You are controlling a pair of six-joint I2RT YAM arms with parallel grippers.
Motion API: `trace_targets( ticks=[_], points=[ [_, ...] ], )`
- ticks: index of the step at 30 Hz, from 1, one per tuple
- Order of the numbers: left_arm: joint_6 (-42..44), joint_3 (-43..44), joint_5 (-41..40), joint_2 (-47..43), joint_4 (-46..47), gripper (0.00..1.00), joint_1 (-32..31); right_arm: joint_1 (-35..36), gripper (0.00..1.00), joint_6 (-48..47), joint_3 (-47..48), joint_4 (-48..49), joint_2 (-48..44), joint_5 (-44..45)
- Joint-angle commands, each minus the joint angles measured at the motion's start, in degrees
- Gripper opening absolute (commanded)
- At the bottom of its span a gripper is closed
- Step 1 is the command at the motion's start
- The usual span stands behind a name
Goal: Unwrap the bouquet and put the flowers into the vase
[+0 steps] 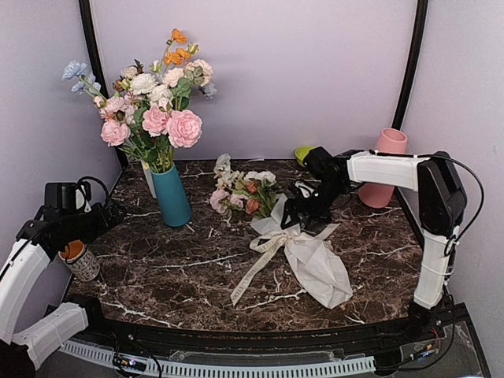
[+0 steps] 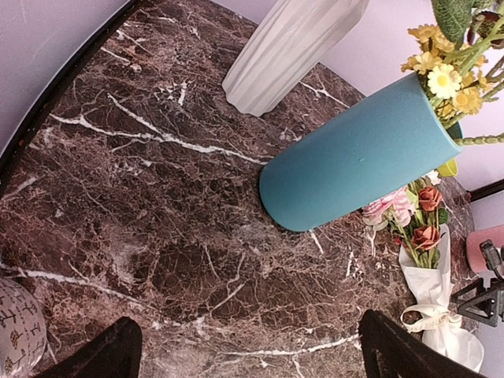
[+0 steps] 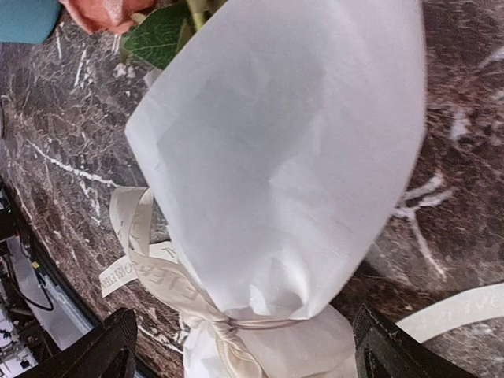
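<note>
With right jaws spread above the bouquet [image 1: 319, 264], lower to the ribbon bow [image 1: 276, 235], pinch one tail, not paper, pull outward; bring spread left jaws toward the bouquet too.

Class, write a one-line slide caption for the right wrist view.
Open right gripper poised above the ribbon-tied bouquet lying on the marble table.
</note>
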Motion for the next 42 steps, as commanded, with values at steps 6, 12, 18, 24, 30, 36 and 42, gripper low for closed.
trace_targets(
  ticks=[6,12,18,24,30,36,42],
  points=[
    [1.1,-1.0,0.9,0.8,2.8,0.99,0.2,-0.3,0.95,-1.8,-4.7,1.0,-8.6,9.9],
    [4.0,1.0,1.1,-1.0,4.5,0.99,0.3,-0.3,0.96,-1.2,-10.0,4.6,-14.5,11.5],
    [5.6,2.3,13.4,-1.3,7.3,0.99,0.2,-0.3,0.96,-1.1,-12.4,4.8,-17.4,10.0],
    [7.5,3.3,14.1,2.0,6.6,0.99,-8.8,0.0,0.96,-0.2,-14.7,5.0,-19.6,9.1],
    [7.7,6.2,6.7,11.9,8.0,0.96,-27.6,0.2,0.96,3.4,-15.8,4.0,-22.0,11.7],
    [12.0,13.2,-1.8,27.2,9.9,0.94,-44.7,0.7,0.99,9.5,-19.3,5.0,-26.1,16.5],
    [13.5,20.5,-6.9,42.3,11.0,0.91,-54.6,0.7,0.99,16.0,-23.4,5.7,-30.9,22.1]
  ],
)
